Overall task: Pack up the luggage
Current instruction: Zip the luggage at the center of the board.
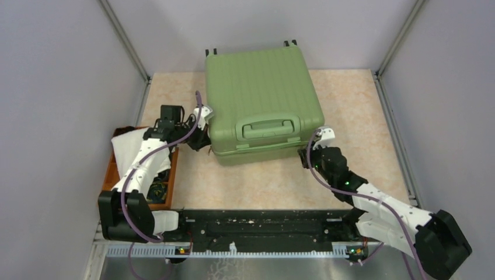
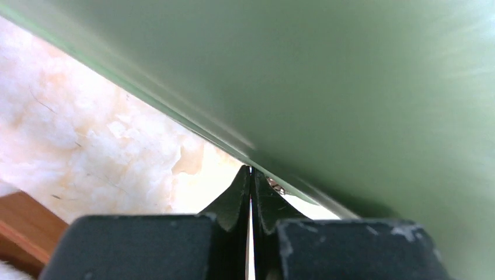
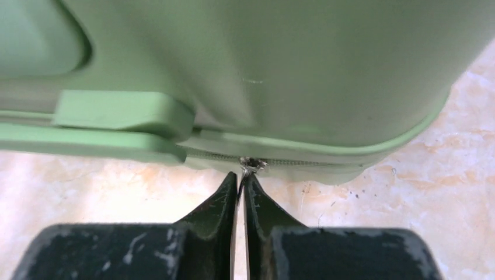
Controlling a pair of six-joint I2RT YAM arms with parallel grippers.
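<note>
Luggage (image 1: pixel 262 105) between both end effectors

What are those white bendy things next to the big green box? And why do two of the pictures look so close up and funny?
Those white bendy things are two robot arms. The big picture is taken from above and behind them. The green box is a suitcase, shut and lying flat on the table. Each arm ends in a gripper, a pincher with two black fingers, and carries its own little camera. That gives the two close-up pictures. The left gripper is pinched shut at the suitcase's edge. The right gripper is pinched shut right by a small metal zipper pull; whether it actually holds it, I cannot tell. On the left is an orange tray with white cloth in it.
</note>
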